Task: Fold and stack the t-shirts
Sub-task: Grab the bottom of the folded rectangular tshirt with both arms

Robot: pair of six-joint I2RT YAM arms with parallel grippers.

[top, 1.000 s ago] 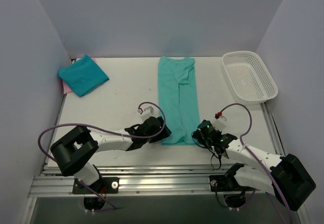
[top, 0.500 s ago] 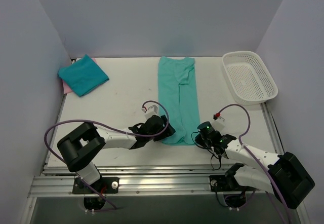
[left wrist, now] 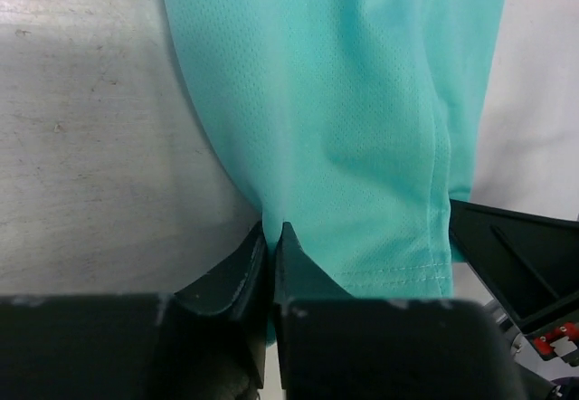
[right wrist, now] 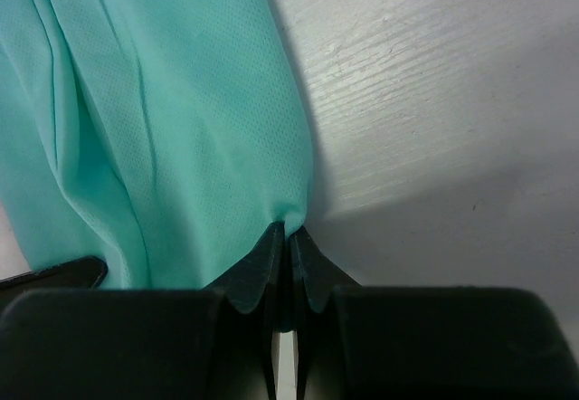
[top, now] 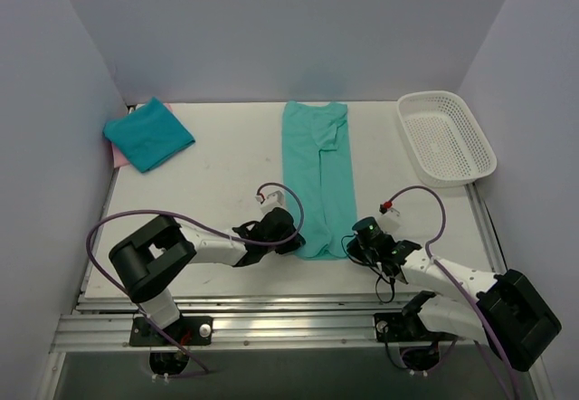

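A light teal t-shirt (top: 318,174) lies as a long narrow strip down the middle of the table, collar end far, hem near. My left gripper (top: 295,240) is shut on the strip's near left edge; the cloth (left wrist: 344,128) bunches between its tips (left wrist: 272,230). My right gripper (top: 355,244) pinches the near right edge, with cloth (right wrist: 172,128) caught at its tips (right wrist: 289,231). At the far left lies a folded darker teal t-shirt (top: 147,134) on top of a pink one (top: 116,155), only a sliver of which shows.
A white mesh basket (top: 445,138) stands at the far right corner. Purple cables loop from both arms over the near table. Walls close in at left, back and right. An aluminium rail (top: 271,314) runs along the near edge.
Both grippers were already at the near corners of the strip and are now closed on the cloth. The shirt lies as before.
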